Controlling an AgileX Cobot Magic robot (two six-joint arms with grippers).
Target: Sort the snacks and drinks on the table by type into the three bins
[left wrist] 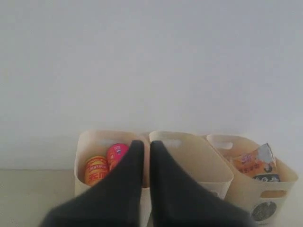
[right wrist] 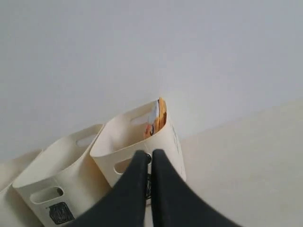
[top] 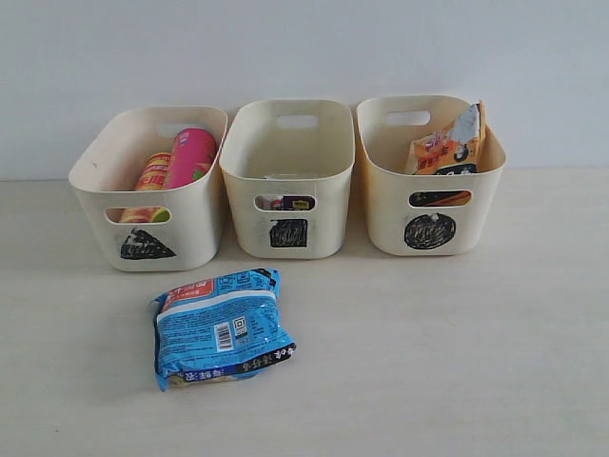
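Lab-style test bench: plain beige table, blank white wall.

packet before bins, cans in left bin

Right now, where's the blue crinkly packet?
In the exterior view the blue packet lies on the table left of centre, just in front of the triangle bin and square bin, touching neither.

Frontal overview; wrist views toward bins
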